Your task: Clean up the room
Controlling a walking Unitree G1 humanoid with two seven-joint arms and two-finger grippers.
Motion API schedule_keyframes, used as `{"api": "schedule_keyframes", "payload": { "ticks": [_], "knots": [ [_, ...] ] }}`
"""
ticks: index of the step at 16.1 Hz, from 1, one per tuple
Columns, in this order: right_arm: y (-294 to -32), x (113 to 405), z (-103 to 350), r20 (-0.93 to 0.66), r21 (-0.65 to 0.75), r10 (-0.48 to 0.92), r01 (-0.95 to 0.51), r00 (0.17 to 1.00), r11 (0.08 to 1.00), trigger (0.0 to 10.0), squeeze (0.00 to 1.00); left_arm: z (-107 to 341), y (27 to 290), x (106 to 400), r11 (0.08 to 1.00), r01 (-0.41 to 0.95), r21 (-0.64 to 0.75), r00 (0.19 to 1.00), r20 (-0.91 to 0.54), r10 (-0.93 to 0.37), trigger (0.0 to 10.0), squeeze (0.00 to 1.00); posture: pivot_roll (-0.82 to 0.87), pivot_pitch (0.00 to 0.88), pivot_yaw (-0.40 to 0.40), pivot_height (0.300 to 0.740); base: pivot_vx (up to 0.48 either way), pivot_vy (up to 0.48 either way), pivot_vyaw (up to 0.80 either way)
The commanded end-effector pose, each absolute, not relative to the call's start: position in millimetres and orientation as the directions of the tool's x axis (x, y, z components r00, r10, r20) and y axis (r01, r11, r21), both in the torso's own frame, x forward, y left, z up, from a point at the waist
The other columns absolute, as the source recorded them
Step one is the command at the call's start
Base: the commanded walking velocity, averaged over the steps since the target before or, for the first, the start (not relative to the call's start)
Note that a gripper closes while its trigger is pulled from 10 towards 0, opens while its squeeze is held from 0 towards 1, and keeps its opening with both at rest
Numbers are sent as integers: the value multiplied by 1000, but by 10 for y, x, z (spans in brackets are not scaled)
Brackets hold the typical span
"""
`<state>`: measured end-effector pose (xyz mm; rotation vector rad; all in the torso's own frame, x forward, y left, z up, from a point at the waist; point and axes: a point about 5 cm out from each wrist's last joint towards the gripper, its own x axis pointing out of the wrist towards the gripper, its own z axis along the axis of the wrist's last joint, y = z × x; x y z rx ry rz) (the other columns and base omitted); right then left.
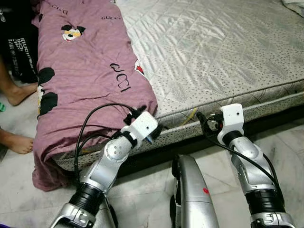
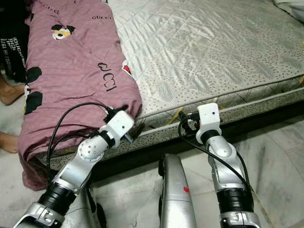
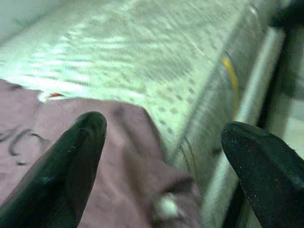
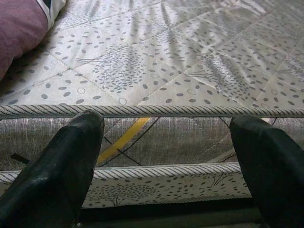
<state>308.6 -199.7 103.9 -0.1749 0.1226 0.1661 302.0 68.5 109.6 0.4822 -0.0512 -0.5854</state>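
Note:
A mauve blanket (image 1: pixel 85 71) printed with a cartoon mouse and black letters lies along the left side of the quilted grey mattress (image 1: pixel 213 47) and hangs over its front edge toward the floor. My left gripper (image 3: pixel 164 156) is open at the blanket's lower right corner, where it meets the mattress edge, with nothing between its fingers (image 3: pixel 71 161). My right gripper (image 4: pixel 166 156) is open too, level with the mattress's front side and close to it, to the right of the blanket. Both arms reach forward from below in the head views.
A person's bare feet (image 1: pixel 19 92) (image 1: pixel 16 142) rest on the marble floor (image 1: pixel 152 185) left of the bed. Dark clothing (image 1: pixel 21 47) sits beside the blanket at the upper left. A white cloth (image 1: pixel 294 4) lies at the mattress's far right corner.

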Motion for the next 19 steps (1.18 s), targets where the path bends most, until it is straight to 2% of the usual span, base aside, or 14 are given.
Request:
{"api": "schedule_keyframes", "payload": {
  "ticks": [1,2,3,4,8,9,11,13,15,17,19],
  "knots": [
    [-1990,3083,1023,-140,-164,154,-176,978,971,10000,0,1224,822,3132,801,412,435,893,-18,-449,10000,0,-125,89,-11,502,0,0,0],
    [-1991,3079,1022,-140,-164,153,-175,978,971,10000,0,1219,927,3191,842,349,412,927,-21,-374,10000,0,-125,89,-11,502,0,0,0],
    [-1999,3077,1018,-141,-165,152,-174,978,971,10000,0,1041,1142,3273,891,293,347,956,-133,-263,10000,0,-125,89,-11,502,0,0,0],
    [-2000,3077,1016,-142,-165,152,-175,978,971,10000,0,862,1252,3290,887,307,345,942,-241,-233,10000,0,-125,89,-11,502,0,0,0],
    [-1952,3094,1023,-139,-159,163,-185,977,970,10000,0,574,1483,3368,889,312,334,900,-404,-164,10000,0,-131,82,-17,502,0,0,0],
    [-1943,3098,1029,-138,-158,164,-185,977,970,10000,0,557,1506,3383,866,337,370,890,-424,-165,10000,0,-136,78,-17,502,0,0,0],
    [-1944,3098,1031,-136,-157,163,-184,977,970,10000,0,589,1470,3428,862,364,352,882,-426,-199,10000,0,-139,76,-13,502,0,0,0],
    [-1949,3088,1025,-135,-154,158,-178,978,972,10000,0,655,1378,3473,839,389,381,890,-389,-236,10000,0,-140,75,-7,502,0,0,0],
    [-1913,3083,1023,-129,-143,161,-179,978,973,10000,0,841,1359,3519,860,282,425,954,-218,-205,10000,0,-131,74,-3,502,0,0,0],
    [-1866,3107,1048,-118,-131,171,-186,978,974,10000,0,1059,1272,3471,907,214,363,975,-31,-218,10000,0,-115,70,-5,502,0,0,0],
    [-1811,3132,1064,-109,-120,185,-198,977,973,10000,0,1122,1127,3369,922,252,293,963,18,-269,10000,0,-99,66,-9,502,0,0,0]
  ]
}}
